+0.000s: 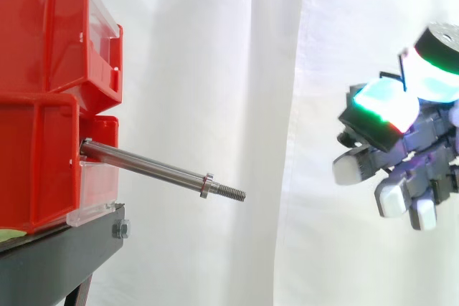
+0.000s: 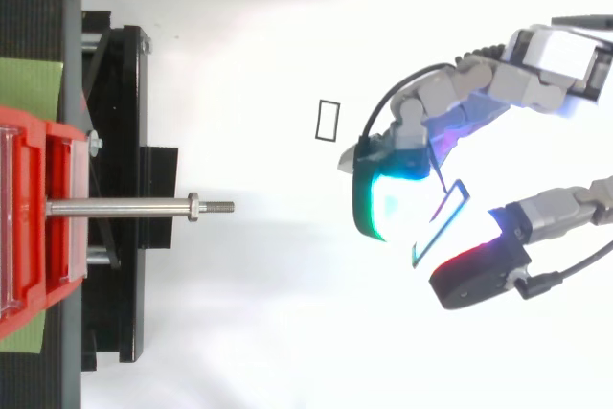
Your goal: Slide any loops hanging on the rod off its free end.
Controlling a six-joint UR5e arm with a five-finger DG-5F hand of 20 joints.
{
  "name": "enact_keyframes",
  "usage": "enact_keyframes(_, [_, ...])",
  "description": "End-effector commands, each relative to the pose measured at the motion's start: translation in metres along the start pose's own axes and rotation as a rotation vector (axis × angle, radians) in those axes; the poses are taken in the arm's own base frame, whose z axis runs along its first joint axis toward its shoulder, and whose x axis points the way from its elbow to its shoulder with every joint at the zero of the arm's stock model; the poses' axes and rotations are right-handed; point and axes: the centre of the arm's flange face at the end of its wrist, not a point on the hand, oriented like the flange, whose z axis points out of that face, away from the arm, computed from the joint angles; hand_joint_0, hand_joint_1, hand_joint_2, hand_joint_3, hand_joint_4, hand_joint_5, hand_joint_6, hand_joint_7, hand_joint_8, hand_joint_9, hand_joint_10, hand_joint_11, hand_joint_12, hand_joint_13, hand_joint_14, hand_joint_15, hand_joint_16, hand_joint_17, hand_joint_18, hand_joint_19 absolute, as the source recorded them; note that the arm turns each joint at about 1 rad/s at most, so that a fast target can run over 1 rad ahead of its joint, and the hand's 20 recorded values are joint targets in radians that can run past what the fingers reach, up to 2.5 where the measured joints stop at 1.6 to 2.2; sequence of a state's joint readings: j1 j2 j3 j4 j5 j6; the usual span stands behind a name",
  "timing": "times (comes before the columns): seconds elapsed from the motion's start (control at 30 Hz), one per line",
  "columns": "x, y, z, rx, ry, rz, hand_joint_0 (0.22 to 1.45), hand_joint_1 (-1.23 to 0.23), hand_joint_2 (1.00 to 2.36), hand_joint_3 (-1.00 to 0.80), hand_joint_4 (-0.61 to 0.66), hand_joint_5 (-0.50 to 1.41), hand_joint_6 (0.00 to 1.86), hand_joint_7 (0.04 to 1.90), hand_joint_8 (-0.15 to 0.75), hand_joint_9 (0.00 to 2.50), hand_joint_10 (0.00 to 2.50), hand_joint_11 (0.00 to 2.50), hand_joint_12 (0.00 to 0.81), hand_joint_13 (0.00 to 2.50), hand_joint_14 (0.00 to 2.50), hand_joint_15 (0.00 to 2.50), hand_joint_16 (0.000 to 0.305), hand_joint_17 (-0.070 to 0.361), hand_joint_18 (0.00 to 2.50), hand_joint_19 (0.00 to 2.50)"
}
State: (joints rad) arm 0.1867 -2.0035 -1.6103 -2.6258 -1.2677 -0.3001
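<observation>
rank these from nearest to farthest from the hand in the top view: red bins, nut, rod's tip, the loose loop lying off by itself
1. loose loop, just left of the hand, up from the rod's line
2. rod's tip, the threaded free end, further left
3. nut, right behind the tip
4. red bins, at the left edge

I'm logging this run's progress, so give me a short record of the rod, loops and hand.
rod: sticks out of the lower red bin, sloping slightly down to its free end; no loop on it
nut: just behind the threaded tip
hand: beyond the free end, clear of the rod
held loop: thin dark rectangle, apparently pinched between the glowing pads
loose loop: second dark rectangle, apart from rod and hand
task state: nothing left hanging on the rod
</observation>
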Motion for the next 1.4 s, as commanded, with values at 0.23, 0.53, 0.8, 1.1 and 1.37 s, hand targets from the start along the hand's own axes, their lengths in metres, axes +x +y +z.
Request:
enact_keyframes(0.23, [0.016,-0.021,-0.011,-0.091,-0.01,0.016,0.54,-0.75,1.02,-0.06,-0.08,-0.12,0.85,1.13,0.201,0.54,0.0,0.0,0.222,0.81,0.0,0.06,0.034,0.078,0.82,0.4])
enact_keyframes(0.53, [0.011,-0.027,-0.016,-0.015,-0.088,0.018,0.53,-0.75,1.02,-0.06,-0.06,-0.12,0.85,1.14,0.222,0.65,0.0,0.0,0.247,0.83,0.0,0.12,0.037,0.083,0.82,0.42])
enact_keyframes(0.8, [0.016,-0.032,-0.026,0.081,-0.145,0.003,0.53,-0.74,1.02,-0.06,-0.06,-0.12,0.84,1.15,0.227,0.69,0.0,0.02,0.253,0.84,0.01,0.14,0.038,0.086,0.82,0.43])
enact_keyframes(1.1, [0.017,-0.038,-0.035,0.154,-0.127,0.022,0.54,-0.75,1.02,-0.06,-0.05,-0.12,0.85,1.14,0.23,0.73,0.0,0.04,0.256,0.86,0.01,0.15,0.039,0.088,0.84,0.43])
enact_keyframes(1.37, [0.02,-0.043,-0.042,0.213,-0.1,-0.001,0.53,-0.75,1.02,-0.05,-0.06,-0.12,0.85,1.13,0.239,0.75,0.0,0.06,0.261,0.87,0.01,0.15,0.04,0.09,0.85,0.43])
